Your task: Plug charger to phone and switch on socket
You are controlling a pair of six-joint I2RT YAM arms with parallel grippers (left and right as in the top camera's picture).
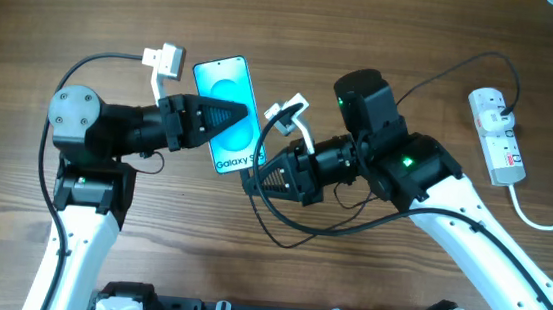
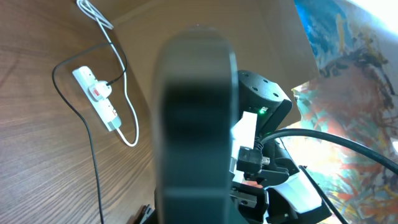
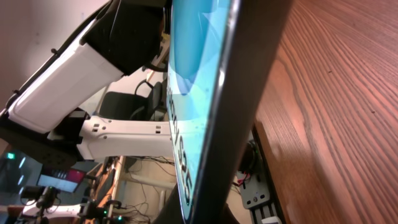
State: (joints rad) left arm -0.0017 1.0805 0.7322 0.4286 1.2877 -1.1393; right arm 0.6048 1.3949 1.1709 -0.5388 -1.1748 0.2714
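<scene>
Wooden bench (image 1: 368, 23) with two arms meeting at its centre.
Left end effector (image 1: 230, 113) grasps the tilted phone (image 1: 225, 75); right end effector (image 1: 260, 177), clenched on the charger (image 1: 503, 119) near its connector, meets the phone's lower edge; socket (image 1: 497, 154) lies far right, charger plugged in.

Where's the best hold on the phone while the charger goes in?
Its middle, fingers across the flat faces, coming from the left, as the left gripper does. The phone is thin and flat, and that leaves its lower end free for the charger in the right gripper.
</scene>
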